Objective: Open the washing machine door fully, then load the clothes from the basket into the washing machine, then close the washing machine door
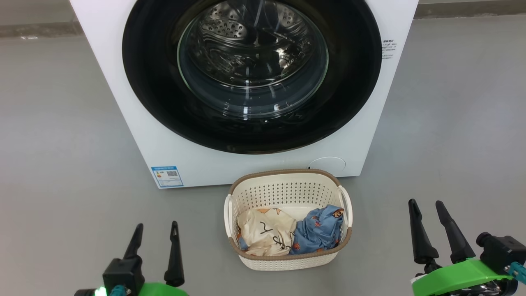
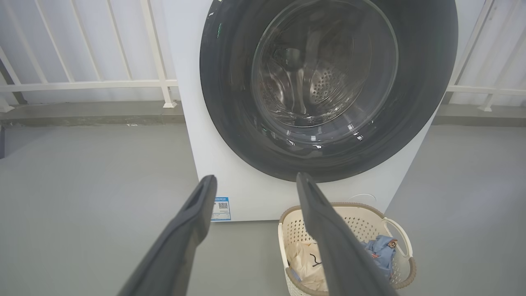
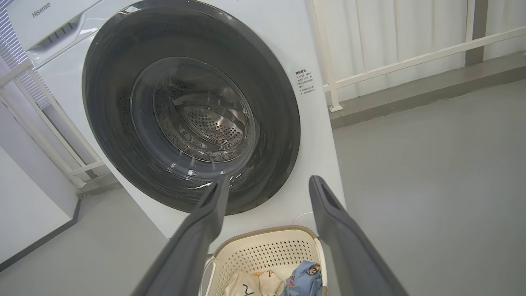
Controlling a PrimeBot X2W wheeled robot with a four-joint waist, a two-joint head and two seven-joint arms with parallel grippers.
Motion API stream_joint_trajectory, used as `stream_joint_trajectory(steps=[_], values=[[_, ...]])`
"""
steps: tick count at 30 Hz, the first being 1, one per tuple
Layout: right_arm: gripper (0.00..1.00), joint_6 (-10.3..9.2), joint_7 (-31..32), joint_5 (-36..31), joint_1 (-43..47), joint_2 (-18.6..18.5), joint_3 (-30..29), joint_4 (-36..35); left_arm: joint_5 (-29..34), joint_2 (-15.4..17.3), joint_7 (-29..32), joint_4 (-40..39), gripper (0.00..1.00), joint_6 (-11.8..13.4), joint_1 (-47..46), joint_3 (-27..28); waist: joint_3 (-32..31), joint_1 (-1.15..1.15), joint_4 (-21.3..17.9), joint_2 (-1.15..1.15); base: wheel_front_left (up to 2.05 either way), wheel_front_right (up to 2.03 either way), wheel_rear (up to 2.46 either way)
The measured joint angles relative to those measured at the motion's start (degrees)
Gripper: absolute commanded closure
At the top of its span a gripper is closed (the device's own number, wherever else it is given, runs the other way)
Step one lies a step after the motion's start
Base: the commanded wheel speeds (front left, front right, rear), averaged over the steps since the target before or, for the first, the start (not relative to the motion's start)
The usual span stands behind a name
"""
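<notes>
Washing machine door (image 1: 252, 61) shut; clothes (image 1: 271, 234) lie in the basket (image 1: 287, 190) before it.

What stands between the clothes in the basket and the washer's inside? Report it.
The washing machine door, shut across the washing machine front, blocks the clothes in the basket. Nothing visible lies between the open left gripper or right gripper and that door.
</notes>
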Motion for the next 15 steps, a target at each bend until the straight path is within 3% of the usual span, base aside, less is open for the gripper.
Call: stream_joint_trajectory(steps=[9,15], values=[[0.0,0.0,-1.4,-8.6,0.0,-0.1,0.0,1.7,1.7,0.0,-1.6,1.3,0.0,-1.1,0.0,-1.1,0.0,0.0,0.0,0.0,0.0,0.0,0.0],[0.0,0.0,-2.6,-13.4,-0.5,-0.1,-0.2,2.2,6.2,-0.5,-2.6,2.8,0.0,-2.1,0.0,-1.2,0.0,0.0,0.0,0.0,0.0,0.0,0.0]])
